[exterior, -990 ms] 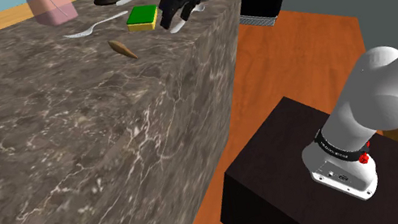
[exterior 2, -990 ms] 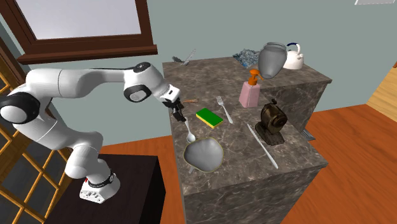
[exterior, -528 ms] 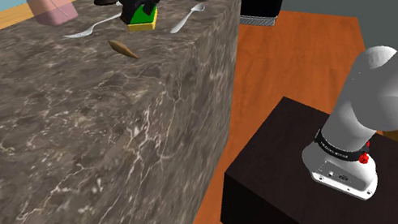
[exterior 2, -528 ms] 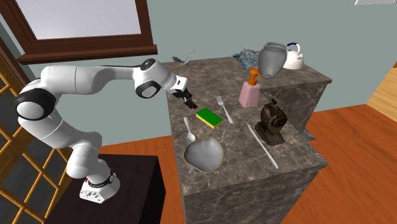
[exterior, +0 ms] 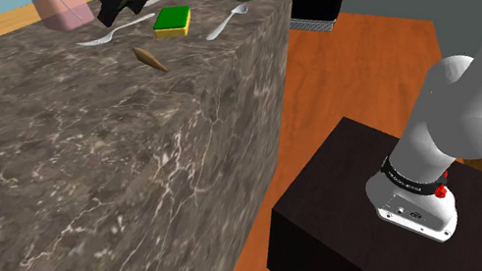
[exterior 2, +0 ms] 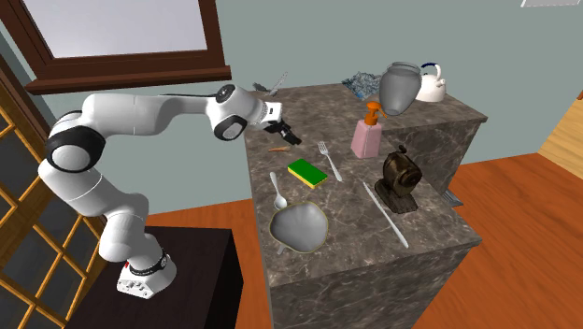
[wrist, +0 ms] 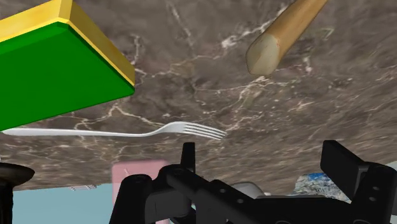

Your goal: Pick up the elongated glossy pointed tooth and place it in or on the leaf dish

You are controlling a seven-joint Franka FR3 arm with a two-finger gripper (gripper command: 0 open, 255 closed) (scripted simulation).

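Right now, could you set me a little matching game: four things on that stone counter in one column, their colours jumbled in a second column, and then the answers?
Things:
1. tooth
2. sponge
3. soap bottle
4. leaf dish

Colours:
A. grey
B. pink, with an orange pump
C. tan-brown
D. green top, yellow side

Pairs: 1-C, 2-D, 3-B, 4-A.
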